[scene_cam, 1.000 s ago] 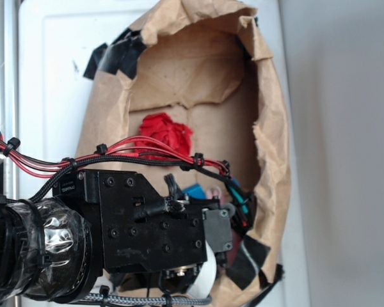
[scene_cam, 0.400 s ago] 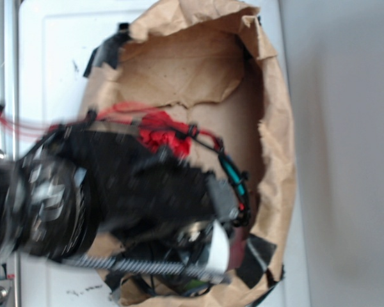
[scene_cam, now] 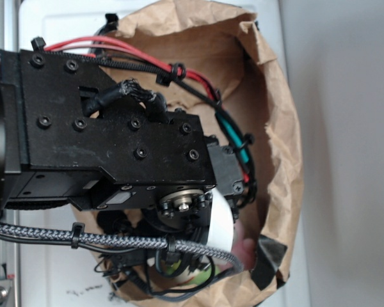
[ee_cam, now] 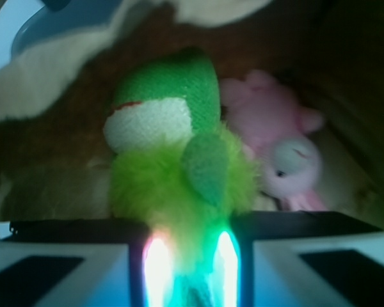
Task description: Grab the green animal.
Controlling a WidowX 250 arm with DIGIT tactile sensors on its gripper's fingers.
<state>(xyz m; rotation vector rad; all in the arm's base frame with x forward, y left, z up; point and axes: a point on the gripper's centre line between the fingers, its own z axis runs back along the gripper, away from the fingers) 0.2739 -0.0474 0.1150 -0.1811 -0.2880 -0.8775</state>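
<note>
Two gripper (ee_cam: 189, 268) fingers (ee_cam: 155, 265) close on the fuzzy lower end of the green animal (ee_cam: 173, 141). Its head points away from the gripper. Just right of it lies a pink bunny (ee_cam: 278, 144), touching it.

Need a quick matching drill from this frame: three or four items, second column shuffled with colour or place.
Things:
1. green animal
2. pink bunny
3. paper bag
4. claw

Descriptions:
A. brown, crumpled, surrounds the arm in the exterior view
B. lime fuzzy body with a white patch, centre of the wrist view
C. bottom edge of the wrist view, closed on green fur
D. lies right of the green toy in the wrist view, touching it

Pairs: 1-B, 2-D, 3-A, 4-C
</note>
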